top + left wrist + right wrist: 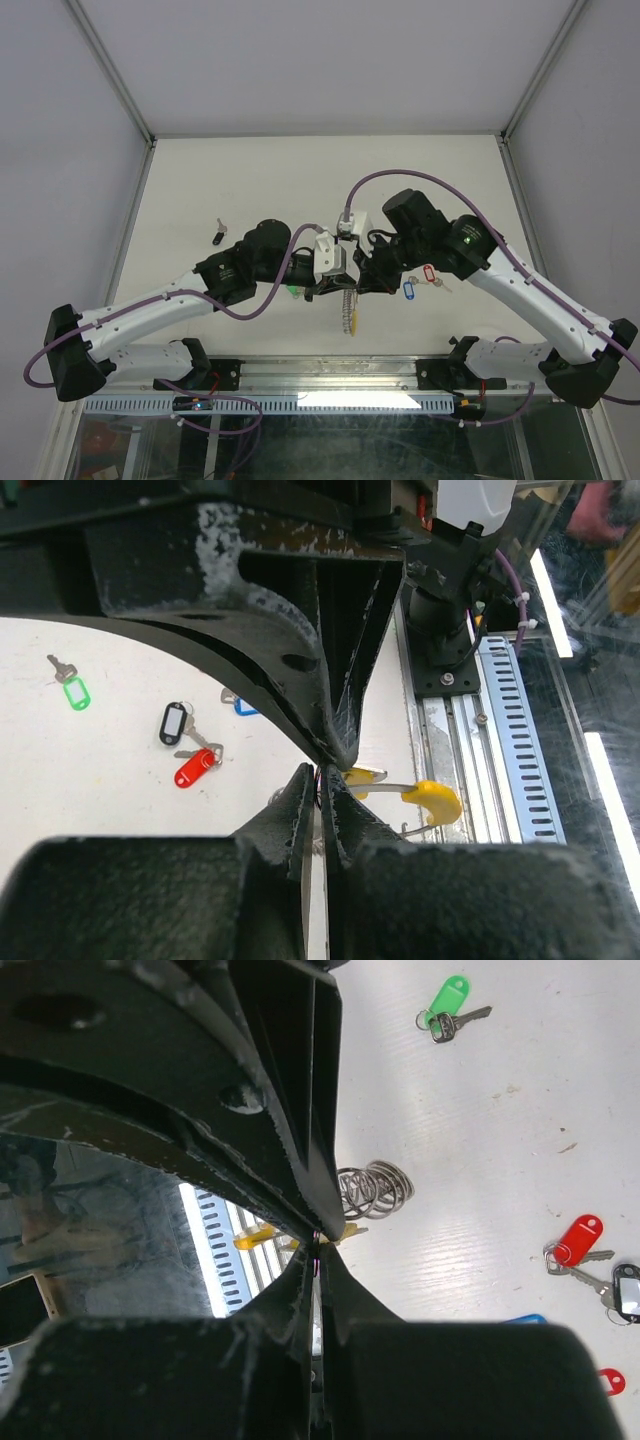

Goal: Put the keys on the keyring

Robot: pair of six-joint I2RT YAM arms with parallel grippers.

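The keyring (349,312), a silvery coil with a yellow segment, hangs well above the table's near middle. Both grippers meet tip to tip at its top end. My left gripper (335,283) (322,776) is shut, and the keyring's yellow piece (432,800) sticks out beside its tips. My right gripper (358,280) (318,1250) is shut on the same spot, with the coil (373,1189) just beyond its tips. The keys lie loose on the table: a green-tagged one (293,291) (445,1005), a red one (428,271) (193,768), a blue one (408,291) and a black one (219,237).
A metal rail with slots (505,730) runs along the table's near edge, on the near side of the grippers. White walls enclose the table on the left, back and right. Another black-tagged key (173,723) lies next to the red one.
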